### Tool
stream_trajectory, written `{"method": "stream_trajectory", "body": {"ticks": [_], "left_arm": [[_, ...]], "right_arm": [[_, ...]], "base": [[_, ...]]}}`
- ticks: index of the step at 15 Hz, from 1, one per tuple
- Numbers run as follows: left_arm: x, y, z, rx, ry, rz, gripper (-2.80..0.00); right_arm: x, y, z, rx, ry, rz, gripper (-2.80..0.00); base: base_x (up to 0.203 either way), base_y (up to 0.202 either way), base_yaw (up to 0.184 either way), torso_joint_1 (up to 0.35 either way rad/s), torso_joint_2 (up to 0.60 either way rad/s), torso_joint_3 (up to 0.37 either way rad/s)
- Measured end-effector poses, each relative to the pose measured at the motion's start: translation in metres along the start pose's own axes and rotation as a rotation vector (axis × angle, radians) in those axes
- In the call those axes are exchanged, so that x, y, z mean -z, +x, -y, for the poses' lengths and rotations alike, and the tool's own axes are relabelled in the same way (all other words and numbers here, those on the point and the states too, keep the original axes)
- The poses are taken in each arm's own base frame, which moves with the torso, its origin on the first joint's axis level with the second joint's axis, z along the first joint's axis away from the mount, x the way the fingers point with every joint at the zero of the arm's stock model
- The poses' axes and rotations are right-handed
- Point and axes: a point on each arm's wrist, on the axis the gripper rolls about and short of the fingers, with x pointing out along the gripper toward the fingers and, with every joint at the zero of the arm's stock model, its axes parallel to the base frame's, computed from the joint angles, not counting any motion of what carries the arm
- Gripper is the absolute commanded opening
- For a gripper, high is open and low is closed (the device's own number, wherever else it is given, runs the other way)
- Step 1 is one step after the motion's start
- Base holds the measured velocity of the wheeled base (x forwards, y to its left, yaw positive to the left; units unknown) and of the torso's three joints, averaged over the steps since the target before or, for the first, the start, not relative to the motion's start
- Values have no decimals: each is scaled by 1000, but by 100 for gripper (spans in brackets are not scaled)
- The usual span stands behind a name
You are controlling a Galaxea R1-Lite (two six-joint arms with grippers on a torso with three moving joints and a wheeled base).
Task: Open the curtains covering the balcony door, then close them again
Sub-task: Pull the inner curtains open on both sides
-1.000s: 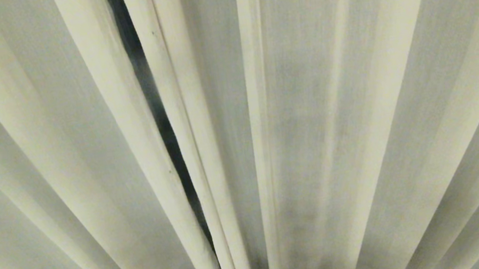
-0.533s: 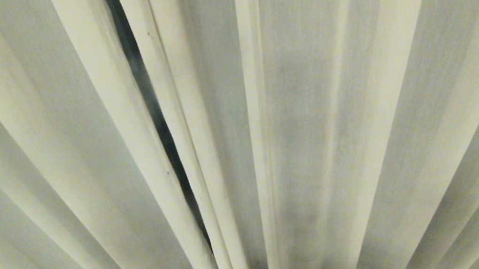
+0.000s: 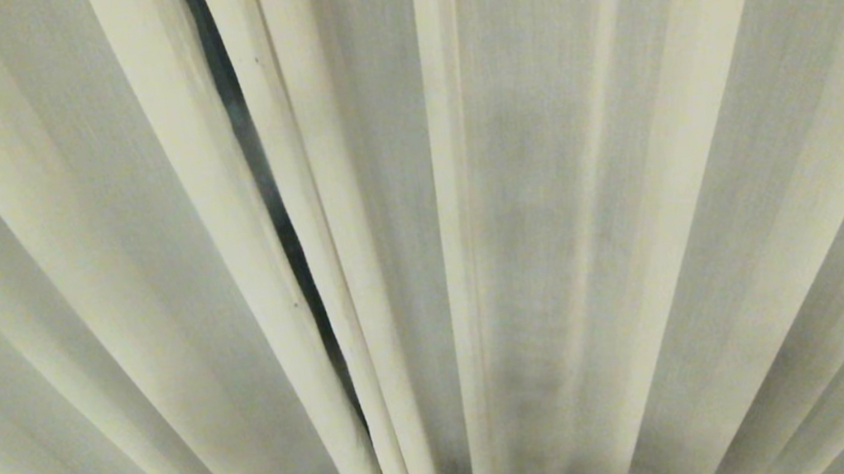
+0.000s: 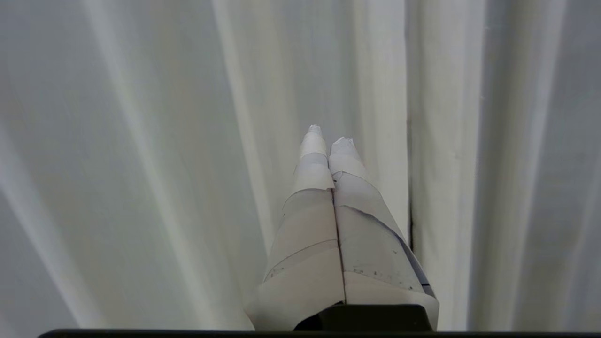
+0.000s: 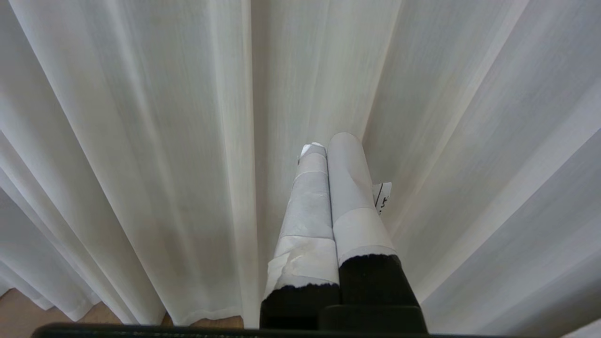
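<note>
The cream pleated curtains fill the head view, drawn shut except for a thin dark slit left of centre where two panels meet. The balcony door is hidden behind the fabric. Neither arm shows in the head view. In the left wrist view my left gripper, its fingers wrapped in pale tape, is shut and empty, pointing at the curtains just beside the dark slit. In the right wrist view my right gripper, also taped, is shut and empty, pointing into a fold of the curtains.
A strip of wooden floor shows under the curtain hem in the right wrist view. A small paper tag sticks out beside the right gripper's finger.
In the head view the fabric has shifted slightly: the slit and the pleats beside it lie a little further left, and the dark line at the bottom right corner is now a blurred patch.
</note>
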Motion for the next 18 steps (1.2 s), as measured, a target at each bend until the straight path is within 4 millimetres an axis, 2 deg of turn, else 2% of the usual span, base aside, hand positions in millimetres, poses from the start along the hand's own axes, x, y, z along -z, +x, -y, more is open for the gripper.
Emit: {"method": "stream_trajectory", "body": {"ticks": [6,11,15,18], "left_arm": [[-1,0,1,44,-36,0,-280],[-15,-2,0,61,-43,-23,-280],[-35,-9,4,284,-91,-87,-280],[-54,1,3,406,-97,-83,-280]], "right_arm": [[0,0,0,0,0,0,-280],[0,0,0,0,0,0,-280],[0,0,0,0,0,0,-280],[0,0,0,0,0,0,-280]], "base": [[0,0,0,0,0,0],[0,0,0,0,0,0],[0,0,0,0,0,0],[0,0,0,0,0,0]]}}
